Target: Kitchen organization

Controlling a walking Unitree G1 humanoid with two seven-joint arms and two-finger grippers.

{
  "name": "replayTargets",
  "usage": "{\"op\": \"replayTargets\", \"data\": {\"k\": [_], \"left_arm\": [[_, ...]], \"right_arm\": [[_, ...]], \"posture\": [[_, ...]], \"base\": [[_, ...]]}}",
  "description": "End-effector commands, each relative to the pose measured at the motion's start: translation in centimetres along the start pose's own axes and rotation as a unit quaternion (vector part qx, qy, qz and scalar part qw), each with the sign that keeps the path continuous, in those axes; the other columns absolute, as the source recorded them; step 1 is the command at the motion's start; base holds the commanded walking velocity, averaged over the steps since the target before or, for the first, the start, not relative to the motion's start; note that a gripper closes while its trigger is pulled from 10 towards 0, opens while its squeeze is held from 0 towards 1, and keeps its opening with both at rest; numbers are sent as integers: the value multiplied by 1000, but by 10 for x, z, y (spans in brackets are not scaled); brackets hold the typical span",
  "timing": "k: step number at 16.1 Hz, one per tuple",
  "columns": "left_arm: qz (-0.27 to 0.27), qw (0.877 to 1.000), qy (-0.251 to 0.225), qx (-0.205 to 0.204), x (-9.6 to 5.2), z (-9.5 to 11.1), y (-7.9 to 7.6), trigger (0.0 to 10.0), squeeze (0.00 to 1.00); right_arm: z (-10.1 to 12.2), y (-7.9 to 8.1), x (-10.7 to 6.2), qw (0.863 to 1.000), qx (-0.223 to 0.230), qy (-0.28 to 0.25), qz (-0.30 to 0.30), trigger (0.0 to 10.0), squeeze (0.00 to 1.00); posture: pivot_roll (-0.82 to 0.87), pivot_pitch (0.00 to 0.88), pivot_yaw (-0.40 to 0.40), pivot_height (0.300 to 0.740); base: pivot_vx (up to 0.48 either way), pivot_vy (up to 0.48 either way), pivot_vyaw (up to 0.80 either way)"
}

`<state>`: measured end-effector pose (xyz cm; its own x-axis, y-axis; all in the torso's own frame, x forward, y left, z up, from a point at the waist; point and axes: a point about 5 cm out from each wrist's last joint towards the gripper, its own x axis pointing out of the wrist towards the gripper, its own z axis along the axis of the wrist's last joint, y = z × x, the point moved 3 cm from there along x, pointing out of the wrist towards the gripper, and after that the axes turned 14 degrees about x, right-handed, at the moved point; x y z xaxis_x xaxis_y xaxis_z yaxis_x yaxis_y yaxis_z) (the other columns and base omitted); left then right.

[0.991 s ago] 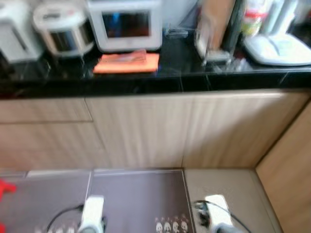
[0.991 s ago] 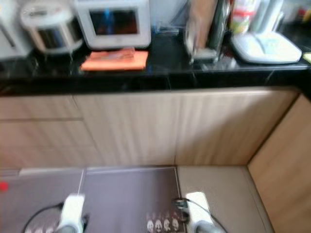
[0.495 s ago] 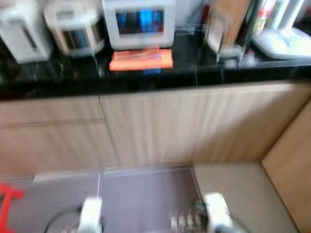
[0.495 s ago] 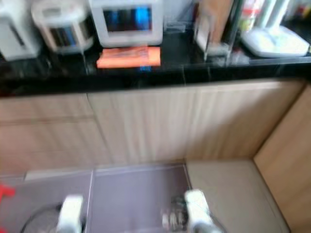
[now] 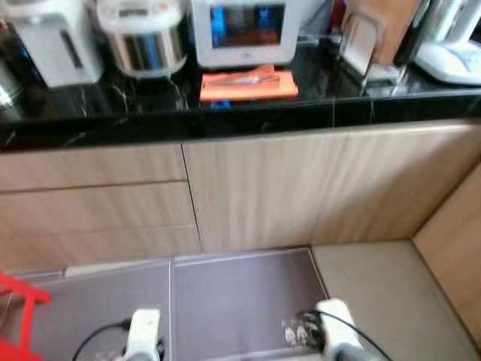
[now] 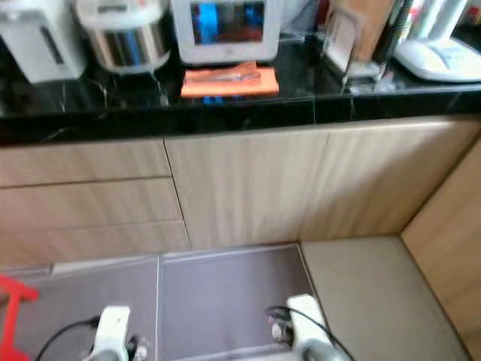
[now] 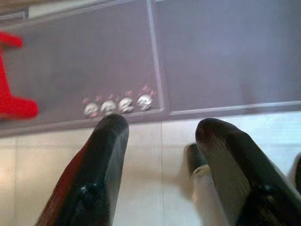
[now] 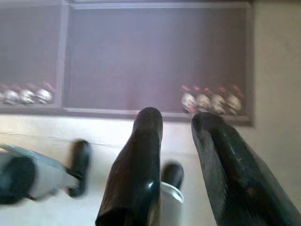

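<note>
Change from earlier: the whole head view has shifted, bringing more of the counter's left end and a red frame (image 5: pixel 19 308) by the left arm into view; that is the camera turning, and the things on the counter sit as they did.
Left gripper (image 7: pixel 160 129): hangs idle over the pale tiled floor (image 7: pixel 146 169), its two black fingers spread apart and empty.
Right gripper (image 8: pixel 176 120): low over the same floor, fingers parted a little, holding nothing.
Beyond the fingertips: grey-purple floor mat (image 5: pixel 240 297) with a row of small printed figures (image 8: pixel 209 100) along its near edge.
Further: light wood cabinet fronts (image 5: pixel 255 192) under a black stone countertop (image 5: pixel 150 116).
On the counter: flat orange cloth (image 5: pixel 248 83), with a white screened appliance (image 5: pixel 244 30) behind it, then a steel rice cooker (image 5: pixel 143 37) and a white water boiler (image 5: pixel 52 41) to its left.
Writing: none legible; the views are blurred.
</note>
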<state>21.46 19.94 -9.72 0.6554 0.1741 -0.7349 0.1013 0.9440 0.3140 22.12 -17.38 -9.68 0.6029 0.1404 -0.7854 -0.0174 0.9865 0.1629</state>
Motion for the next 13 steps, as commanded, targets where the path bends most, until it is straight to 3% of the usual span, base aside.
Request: {"op": "replayTargets", "data": {"k": [1,9,13], "left_arm": [[2,1000,-4,-7,1,7,-3,10000,0],[0,1000,-9,0,1,7,-5,10000,0],[2,1000,-12,7,1,10,-4,10000,0]], "right_arm": [[1,-8,-2,1000,-7,1,-8,10000,0],[-1,-2,-1,1000,-15,3,1,10000,0],[-2,-3,-1,1000,-14,4,1,10000,0]], "posture": [[-177,0,29,740],[-170,0,38,740],[-164,0,42,740]], "base": [[0,352,0],[0,350,0],[0,0,0]]}}
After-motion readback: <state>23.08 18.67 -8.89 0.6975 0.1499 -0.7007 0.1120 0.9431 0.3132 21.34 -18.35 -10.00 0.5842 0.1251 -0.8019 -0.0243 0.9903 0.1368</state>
